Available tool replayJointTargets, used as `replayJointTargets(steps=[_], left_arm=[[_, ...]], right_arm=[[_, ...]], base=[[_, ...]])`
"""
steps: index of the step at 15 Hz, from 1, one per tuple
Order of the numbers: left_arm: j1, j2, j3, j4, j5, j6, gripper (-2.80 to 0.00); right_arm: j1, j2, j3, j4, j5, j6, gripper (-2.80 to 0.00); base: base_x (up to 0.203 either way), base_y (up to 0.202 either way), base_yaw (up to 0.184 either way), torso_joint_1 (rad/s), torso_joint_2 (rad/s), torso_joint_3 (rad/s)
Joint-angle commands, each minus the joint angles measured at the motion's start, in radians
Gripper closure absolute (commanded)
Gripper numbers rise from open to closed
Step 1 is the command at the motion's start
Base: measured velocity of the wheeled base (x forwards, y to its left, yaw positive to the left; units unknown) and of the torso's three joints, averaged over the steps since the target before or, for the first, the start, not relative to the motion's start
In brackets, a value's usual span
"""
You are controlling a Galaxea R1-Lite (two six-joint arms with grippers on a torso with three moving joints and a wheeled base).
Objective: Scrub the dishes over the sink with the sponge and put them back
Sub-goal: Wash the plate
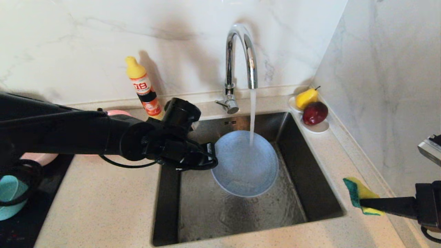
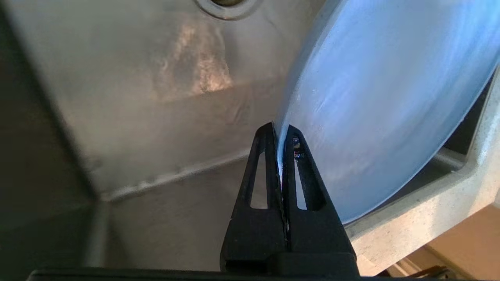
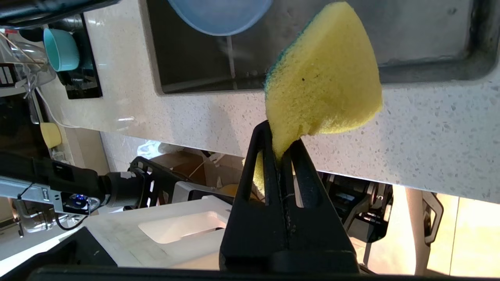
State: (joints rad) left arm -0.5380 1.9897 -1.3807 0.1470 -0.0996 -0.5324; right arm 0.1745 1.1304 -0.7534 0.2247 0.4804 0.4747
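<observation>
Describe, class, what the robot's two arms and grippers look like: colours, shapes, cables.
Both arms are matte black. The left arm is thick and tubular, with a round black joint housing and a thin black cable looping beneath it. The left gripper and right gripper each have two flat black tapered fingers with long slotted cut-outs. A black cable loops beneath the right arm too.

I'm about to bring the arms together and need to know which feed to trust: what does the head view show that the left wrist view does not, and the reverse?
Only the head view shows the tap running onto the light blue plate, the right gripper shut on the sponge over the counter right of the sink, the soap bottle, and the pear and apple. Only the left wrist view shows the left gripper pinching the plate's rim, and part of the drain. Both show the plate held tilted above the basin.
</observation>
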Motion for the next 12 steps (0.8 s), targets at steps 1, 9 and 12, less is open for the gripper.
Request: replayJointTargets(steps=[1,9,12], left_arm=[[-0.028,0.049,-0.022,0.0,-0.001,-0.009,0.0],[-0.084,0.071,-0.054,0.022,0.112,-0.012,0.0],[-0.047,0.027,-0.035,0.082,0.359,0.018,0.0]], right_arm=[[0.0,-0.001,0.005,0.001,0.003,0.002,0.0],[0.001,0.01,0.009,-0.005,0.004,-0.001,0.0],[0.0,0.011,0.012,-0.004,0.004,-0.001,0.0]], base=[[0.0,0.0,0.0,0.0,0.0,0.0],[0.0,0.0,0.0,0.0,0.0,0.0],[0.0,0.0,0.0,0.0,0.0,0.0]])
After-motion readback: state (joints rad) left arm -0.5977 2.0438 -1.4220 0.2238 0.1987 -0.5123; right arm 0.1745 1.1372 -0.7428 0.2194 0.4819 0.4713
